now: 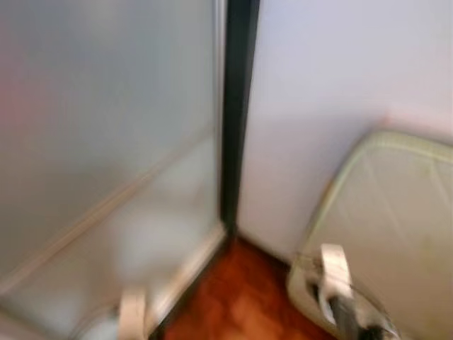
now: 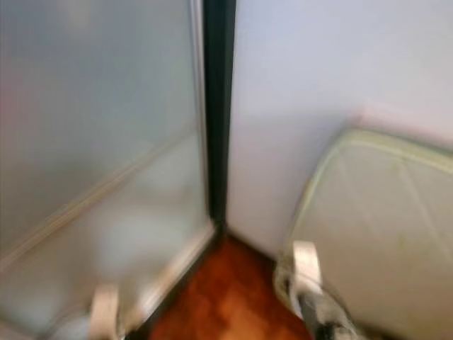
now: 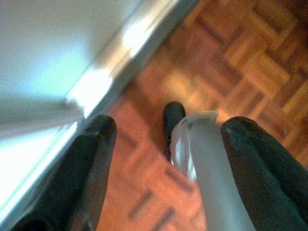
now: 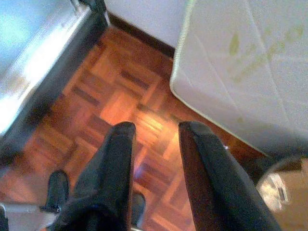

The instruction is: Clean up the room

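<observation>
The head views are blurred and look into a room corner. A frosted glass sliding door [image 1: 106,142] fills the left half of the frame, a dark vertical door frame [image 1: 237,106] runs down the centre, and a pale wall [image 1: 333,85] takes the upper right. A white mattress [image 1: 396,227] with a greenish edge leans against that wall at the lower right, its bottom corner resting on the reddish parquet floor [image 1: 233,304] at the bottom centre.

The left gripper [image 3: 163,139] hangs over the parquet just beside the bright metal door track [image 3: 125,53], which crosses the upper left of the left wrist view. Its two black fingers [image 3: 91,159] stand wide apart, with nothing between them and nothing touched. Below the gap shows a silver robot leg [image 3: 202,163] ending in a dark foot [image 3: 173,115] on the floor.

The right gripper [image 4: 156,130] hangs over the floor near the mattress corner [image 4: 250,62], which occupies the upper right of the right wrist view. Its fingers [image 4: 115,159] are a narrow gap apart, empty and touching nothing. A dark foot [image 4: 57,190] sits at the lower left of that frame, and a small brown patch with a pale object [image 4: 279,192] at the lower right is too blurred to identify.

No loose item to tidy can be made out on the floor.
</observation>
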Available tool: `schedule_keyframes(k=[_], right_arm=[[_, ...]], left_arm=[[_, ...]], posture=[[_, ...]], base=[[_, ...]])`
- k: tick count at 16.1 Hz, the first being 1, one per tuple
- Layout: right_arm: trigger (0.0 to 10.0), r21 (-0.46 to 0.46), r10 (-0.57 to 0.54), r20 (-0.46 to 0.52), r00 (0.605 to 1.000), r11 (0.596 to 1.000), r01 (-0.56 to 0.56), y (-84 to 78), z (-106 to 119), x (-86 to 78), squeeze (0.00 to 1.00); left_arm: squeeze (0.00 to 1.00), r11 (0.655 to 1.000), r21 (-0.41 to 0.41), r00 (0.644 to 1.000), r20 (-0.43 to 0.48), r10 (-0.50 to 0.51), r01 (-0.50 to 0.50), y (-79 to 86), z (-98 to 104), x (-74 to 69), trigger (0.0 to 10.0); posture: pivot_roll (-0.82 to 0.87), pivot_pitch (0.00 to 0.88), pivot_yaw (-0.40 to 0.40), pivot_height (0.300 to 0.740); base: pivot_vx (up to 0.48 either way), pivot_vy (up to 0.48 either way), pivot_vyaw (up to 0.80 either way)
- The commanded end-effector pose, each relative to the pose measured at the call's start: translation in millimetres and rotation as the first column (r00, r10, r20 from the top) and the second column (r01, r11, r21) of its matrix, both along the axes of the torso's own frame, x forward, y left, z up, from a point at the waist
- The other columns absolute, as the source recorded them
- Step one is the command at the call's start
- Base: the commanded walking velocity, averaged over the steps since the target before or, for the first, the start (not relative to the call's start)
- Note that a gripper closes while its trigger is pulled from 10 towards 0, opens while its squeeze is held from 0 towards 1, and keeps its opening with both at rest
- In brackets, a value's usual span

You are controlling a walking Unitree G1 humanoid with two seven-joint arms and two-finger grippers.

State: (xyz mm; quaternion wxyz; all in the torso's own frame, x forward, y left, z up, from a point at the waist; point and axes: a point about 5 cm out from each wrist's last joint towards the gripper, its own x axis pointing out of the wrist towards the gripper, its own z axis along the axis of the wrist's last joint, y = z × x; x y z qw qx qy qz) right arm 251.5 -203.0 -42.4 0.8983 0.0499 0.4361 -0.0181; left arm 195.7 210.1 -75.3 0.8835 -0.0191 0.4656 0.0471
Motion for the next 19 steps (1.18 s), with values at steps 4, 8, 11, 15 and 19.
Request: schedule_keyframes(k=[4, 8, 11, 15, 19], right_arm=[[10.0, 0.006, 0.003, -0.005, 1.000, 1.000, -0.003, 1.9, -0.7, -0.4, 0.00], [10.0, 0.015, -0.003, -0.011, 1.000, 1.000, 0.003, 2.2, -0.9, -0.7, 0.00], [10.0, 0.009, 0.008, -0.020, 1.000, 1.000, -0.008, 2.0, -1.1, -0.9, 0.00], [10.0, 0.003, 0.013, -0.025, 1.000, 1.000, -0.013, 1.6, -1.0, -1.0, 0.00], [10.0, 0.004, 0.007, -0.026, 1.000, 1.000, -0.007, 2.0, -1.4, -1.4, 0.00]], left_arm=[[0.00, 1.000, 0.022, 0.999, 0.034, -0.015, 0.014, 4.2, 7.3, 11.8, 10.0], [0.00, 1.000, 0.025, 0.999, 0.039, -0.014, 0.013, 4.3, 7.7, 12.3, 10.0], [0.00, 1.000, 0.023, 0.999, 0.046, -0.010, 0.009, 4.3, 8.0, 12.6, 10.0], [0.00, 0.999, 0.027, 0.999, 0.047, -0.021, 0.019, 4.1, 8.2, 13.0, 10.0], [0.00, 0.998, 0.034, 0.998, 0.040, -0.046, 0.045, 4.3, 8.2, 12.9, 10.0]], posture=[[0.07, 0.000, -0.063, 0.740], [0.07, 0.000, -0.061, 0.740], [0.07, 0.000, -0.062, 0.740], [0.07, 0.000, -0.062, 0.740], [0.08, 0.000, -0.058, 0.740]], base=[[-0.145, 0.000, 0.00], [0.000, 0.000, -0.11], [0.000, 0.000, -0.80], [0.000, 0.000, -0.80], [0.000, 0.000, -0.80]])
